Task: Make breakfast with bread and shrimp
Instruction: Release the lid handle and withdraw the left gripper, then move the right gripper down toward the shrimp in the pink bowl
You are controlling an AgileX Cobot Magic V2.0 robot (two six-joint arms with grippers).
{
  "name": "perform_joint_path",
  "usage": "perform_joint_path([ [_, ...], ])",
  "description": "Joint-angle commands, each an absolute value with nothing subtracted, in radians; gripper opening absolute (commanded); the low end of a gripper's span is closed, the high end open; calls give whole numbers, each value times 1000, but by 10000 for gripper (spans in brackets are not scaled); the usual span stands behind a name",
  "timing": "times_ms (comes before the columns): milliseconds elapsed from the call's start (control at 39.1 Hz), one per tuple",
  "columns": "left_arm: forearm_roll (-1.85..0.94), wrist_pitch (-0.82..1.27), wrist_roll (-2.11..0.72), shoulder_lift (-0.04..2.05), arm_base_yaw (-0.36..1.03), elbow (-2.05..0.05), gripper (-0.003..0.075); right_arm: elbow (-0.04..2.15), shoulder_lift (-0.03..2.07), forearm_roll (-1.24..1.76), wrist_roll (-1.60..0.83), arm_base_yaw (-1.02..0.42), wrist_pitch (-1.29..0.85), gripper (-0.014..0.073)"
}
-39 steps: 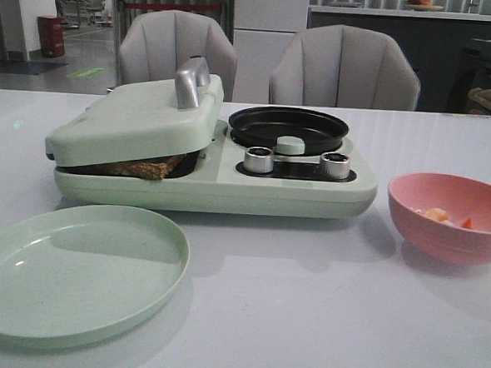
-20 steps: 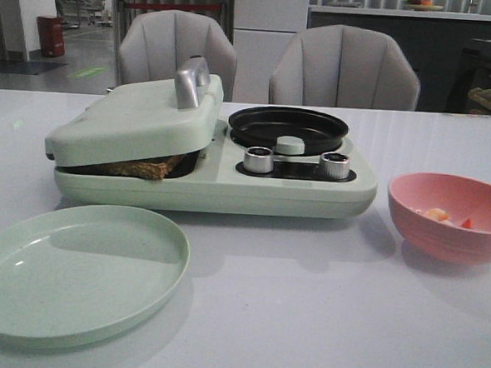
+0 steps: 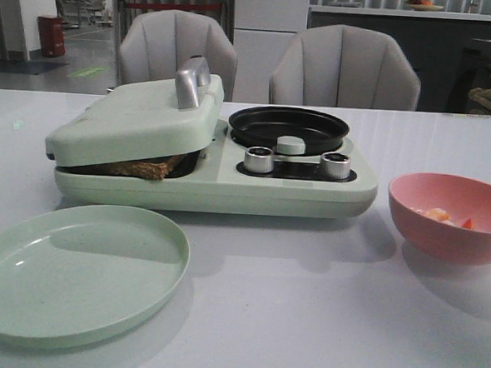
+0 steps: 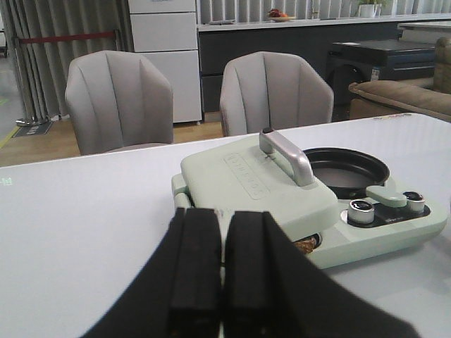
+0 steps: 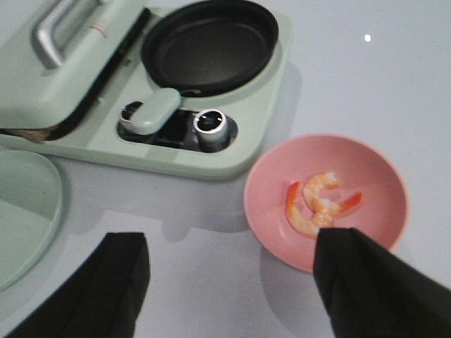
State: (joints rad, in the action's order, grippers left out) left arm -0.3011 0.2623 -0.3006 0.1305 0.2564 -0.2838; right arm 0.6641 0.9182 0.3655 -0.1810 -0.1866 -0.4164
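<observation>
The bread shows only as a brown crust edge under the nearly closed lid of the pale green breakfast maker; the left wrist view shows the bread in the same gap. The shrimp, pale orange with red tips, lies curled in a pink bowl, seen from the front as shrimp in the bowl. My right gripper hangs open above the table, one finger overlapping the bowl's near rim. My left gripper is shut on nothing, short of the maker. Neither gripper appears in the front view.
A round black pan sits in the maker's right half, behind two silver knobs and a green pan handle. An empty pale green plate lies front left. Two grey chairs stand behind the table.
The pink bowl looks the same as before. Nothing on the table has moved.
</observation>
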Motion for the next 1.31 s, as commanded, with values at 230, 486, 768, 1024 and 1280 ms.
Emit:
perform_joint_path([
  [230, -320, 176, -288, 138, 264, -311, 114, 919, 1258, 396, -196, 56, -520, 582],
  [486, -320, 176, -288, 138, 264, -311, 114, 1044, 1474, 393, -211, 108, -519, 582],
  [768, -320, 176, -288, 138, 264, -311, 114, 1161, 1686, 388, -240, 108, -535, 582],
  [1024, -320, 176, -288, 138, 264, -311, 114, 1217, 1799, 388, -240, 108, -576, 580],
  [1280, -320, 176, -288, 138, 264, -311, 114, 1217, 1831, 388, -240, 108, -565, 224],
])
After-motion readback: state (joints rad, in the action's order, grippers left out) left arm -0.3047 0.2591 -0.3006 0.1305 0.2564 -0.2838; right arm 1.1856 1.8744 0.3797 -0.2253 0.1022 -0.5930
